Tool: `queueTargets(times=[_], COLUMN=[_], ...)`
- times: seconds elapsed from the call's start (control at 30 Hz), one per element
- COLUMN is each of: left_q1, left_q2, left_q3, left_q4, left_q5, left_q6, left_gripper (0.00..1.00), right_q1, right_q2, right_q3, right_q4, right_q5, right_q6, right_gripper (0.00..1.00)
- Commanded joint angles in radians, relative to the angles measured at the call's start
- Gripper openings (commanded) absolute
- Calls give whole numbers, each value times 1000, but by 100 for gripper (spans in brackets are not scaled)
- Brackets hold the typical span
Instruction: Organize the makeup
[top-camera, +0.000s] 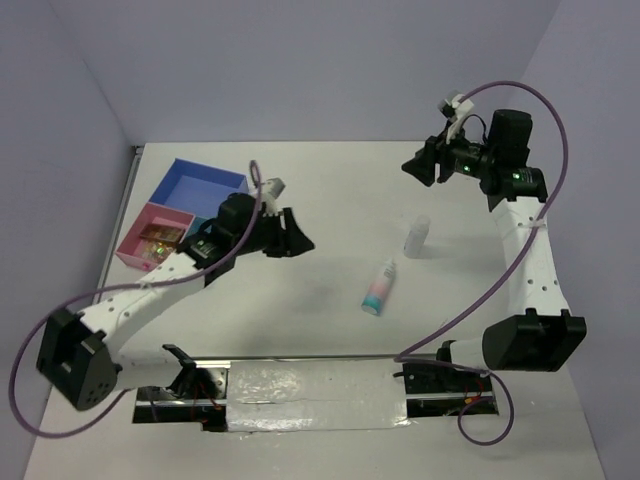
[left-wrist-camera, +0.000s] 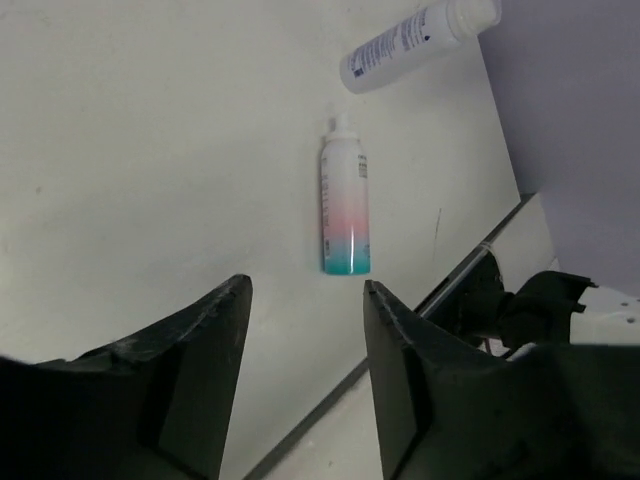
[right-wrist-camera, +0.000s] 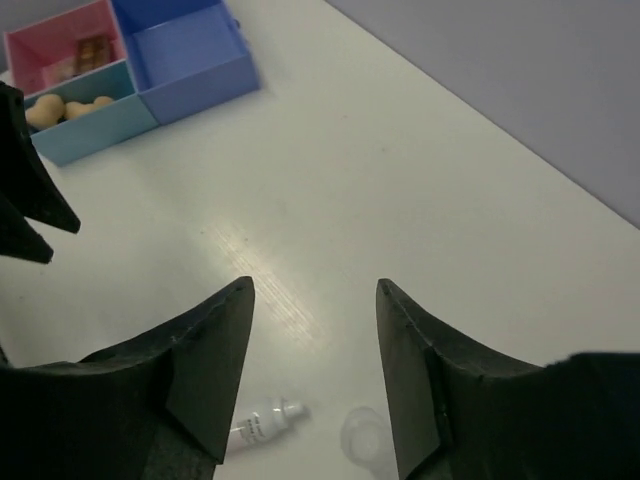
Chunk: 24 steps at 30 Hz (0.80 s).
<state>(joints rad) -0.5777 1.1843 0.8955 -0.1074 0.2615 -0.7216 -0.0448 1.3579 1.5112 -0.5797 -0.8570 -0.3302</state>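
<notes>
One pink-teal tube, one white bottle, three peach sponges.
Left gripper, right gripper apart, empty; print too small to read.

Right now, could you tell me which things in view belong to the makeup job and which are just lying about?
Job: tube, white bottle, sponges, palettes.
Not makeup: compartment tray, shiny tape strip.
</notes>
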Motion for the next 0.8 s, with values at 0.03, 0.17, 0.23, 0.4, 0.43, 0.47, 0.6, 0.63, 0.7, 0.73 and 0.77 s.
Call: queueTargets(times=[0.03,0.17,0.23,0.4,0.43,0.47,0.6,0.63,0.7,0.73,0.77], left_q1=[-99,-155,-168,-197,-212,-218,-257,-270,-289,-297,-303], left_q2=[155,297,320,402,422,434,495,521,560,574,587], left_q3=[221,296,296,318,327,338,402,411,440,453,468], left_q4=[-55,-133,-126,-117,-120,-124,-150,-153,-156,-163,-170], left_q5=[-129,-194,-192,-168,-166,-169,-180,-182,-185,-186,-188], left_q6=[99,105,99,111,117,128,146,146,143,145,151], left_gripper=[74,89,90,88,88,88,84,84,83,83,83], right_q1=[-75,-156,-191,-251,-257,-262,-271,-268,-271,-271,-274], right_q2=[-57,-71,-69,-95,-103,-112,-151,-152,-154,-152,-152], right_q3=[-34,-60,-63,-118,-132,-149,-224,-230,-244,-246,-246], right_q4=[26,96,89,76,81,93,112,110,112,113,113], right_q5=[-1,-27,-33,-47,-50,-56,-59,-60,-62,-60,-60], right_q6=[18,120,131,134,140,151,161,163,169,171,174], right_gripper=[65,76,82,84,84,84,84,84,85,85,85])
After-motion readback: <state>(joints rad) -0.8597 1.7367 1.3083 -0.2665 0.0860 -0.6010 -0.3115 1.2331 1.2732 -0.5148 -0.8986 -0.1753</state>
